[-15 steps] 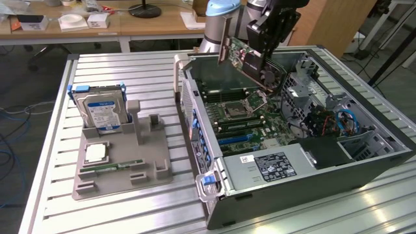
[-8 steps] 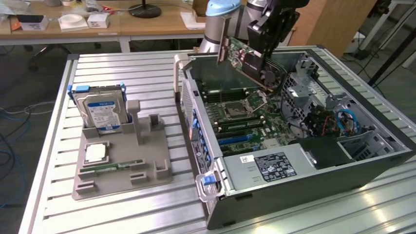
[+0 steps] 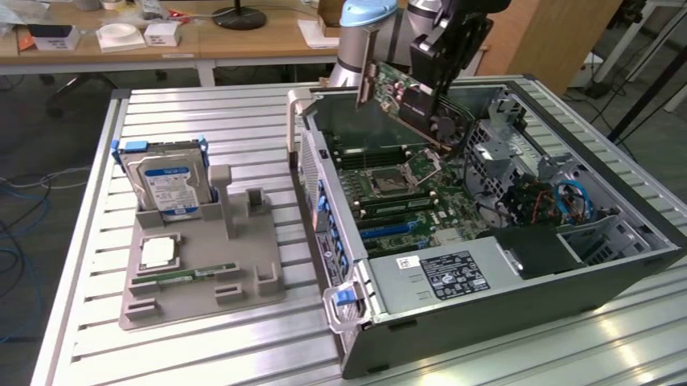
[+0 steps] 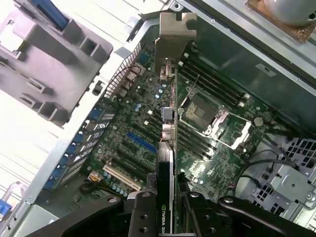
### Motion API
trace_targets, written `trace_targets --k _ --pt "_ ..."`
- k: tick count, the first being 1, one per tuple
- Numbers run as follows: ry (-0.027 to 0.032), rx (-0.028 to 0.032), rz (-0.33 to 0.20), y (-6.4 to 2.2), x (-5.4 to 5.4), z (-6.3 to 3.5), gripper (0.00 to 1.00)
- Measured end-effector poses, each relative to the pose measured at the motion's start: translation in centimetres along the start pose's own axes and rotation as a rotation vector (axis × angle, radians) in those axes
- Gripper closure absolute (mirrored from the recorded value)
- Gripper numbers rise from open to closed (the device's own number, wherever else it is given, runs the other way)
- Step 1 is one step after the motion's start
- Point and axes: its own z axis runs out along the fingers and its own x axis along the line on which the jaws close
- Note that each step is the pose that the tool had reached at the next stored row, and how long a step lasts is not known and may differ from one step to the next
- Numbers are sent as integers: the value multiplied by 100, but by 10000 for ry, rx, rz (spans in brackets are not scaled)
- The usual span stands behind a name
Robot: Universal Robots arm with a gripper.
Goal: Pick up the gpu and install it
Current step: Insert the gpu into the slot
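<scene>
We see the tool (image 4: 170,211) clamped on the gpu (image 3: 401,90), its fingers pressed against both faces of the card near one end. The gpu hangs tilted in the air above the open computer case (image 3: 516,322), over the far part of the motherboard (image 3: 403,197) and not touching it. In the wrist view we look along the card's edge, with its silver bracket (image 4: 175,34) at the end away from the tool and the processor socket (image 4: 202,111) on the board below, just beside that line. On the exterior view's left, a grey holder (image 3: 215,281) sits on the slatted worktop (image 3: 193,112) beside the case, with a hard drive (image 3: 166,181) standing upright in it.
</scene>
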Motion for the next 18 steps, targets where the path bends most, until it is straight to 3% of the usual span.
trace_targets --k 18 --pt "47 -17 -954 0 0 0 74"
